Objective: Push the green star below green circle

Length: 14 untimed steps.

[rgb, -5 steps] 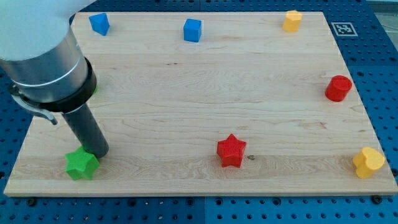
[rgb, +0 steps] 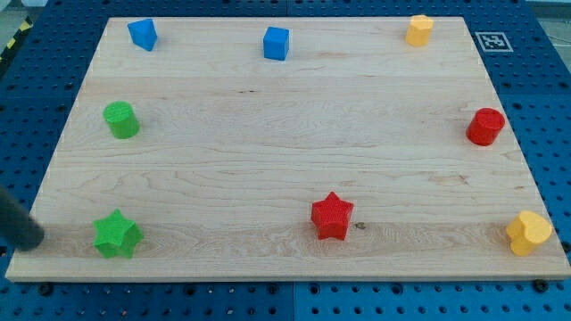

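The green star [rgb: 117,234] lies near the board's bottom left corner. The green circle [rgb: 120,119] stands above it, close to the left edge, roughly in line with the star. My tip [rgb: 32,241] shows as a dark rod end at the view's far left edge, to the left of the green star and apart from it. Most of the rod is out of view.
A red star [rgb: 332,216] lies at bottom centre. Two blue blocks [rgb: 142,34] [rgb: 277,43] sit along the top. A yellow block [rgb: 419,29] is at top right, a red cylinder [rgb: 485,127] at the right edge, and a yellow heart-like block [rgb: 528,233] at bottom right.
The arm has swung away to the left; it no longer covers the green circle. My tip moved from the star's upper right side to its left. The star has not moved.
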{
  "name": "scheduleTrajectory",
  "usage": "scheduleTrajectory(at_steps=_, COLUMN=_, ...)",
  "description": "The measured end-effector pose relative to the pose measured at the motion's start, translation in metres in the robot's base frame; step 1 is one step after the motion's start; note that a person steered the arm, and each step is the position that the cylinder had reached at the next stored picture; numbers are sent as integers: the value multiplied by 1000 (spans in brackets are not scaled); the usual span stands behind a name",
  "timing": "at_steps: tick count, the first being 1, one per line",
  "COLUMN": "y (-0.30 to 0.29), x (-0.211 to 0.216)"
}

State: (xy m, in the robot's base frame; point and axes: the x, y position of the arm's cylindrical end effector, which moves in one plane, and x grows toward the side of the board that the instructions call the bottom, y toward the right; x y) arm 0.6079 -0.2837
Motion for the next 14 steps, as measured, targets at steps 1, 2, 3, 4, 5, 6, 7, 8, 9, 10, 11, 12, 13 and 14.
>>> scheduleTrajectory(at_steps=1, y=5, x=10)
scheduleTrajectory(at_steps=2, y=37, x=10)
scheduleTrajectory(at_steps=3, y=97, x=10)
scheduleTrajectory(at_steps=4, y=98, x=-1)
scheduleTrajectory(at_steps=5, y=86, x=-25)
scheduleTrajectory(at_steps=6, y=86, x=-26)
scheduleTrajectory(at_steps=7, y=103, x=10)
scheduleTrajectory(at_steps=8, y=128, x=-5)
scheduleTrajectory(at_steps=9, y=128, x=-58)
scheduleTrajectory(at_steps=10, y=129, x=-78)
scheduleTrajectory(at_steps=11, y=129, x=-78)
scheduleTrajectory(at_steps=12, y=129, x=-55)
scheduleTrajectory(at_steps=13, y=119, x=-52)
scheduleTrajectory(at_steps=14, y=96, x=-75)
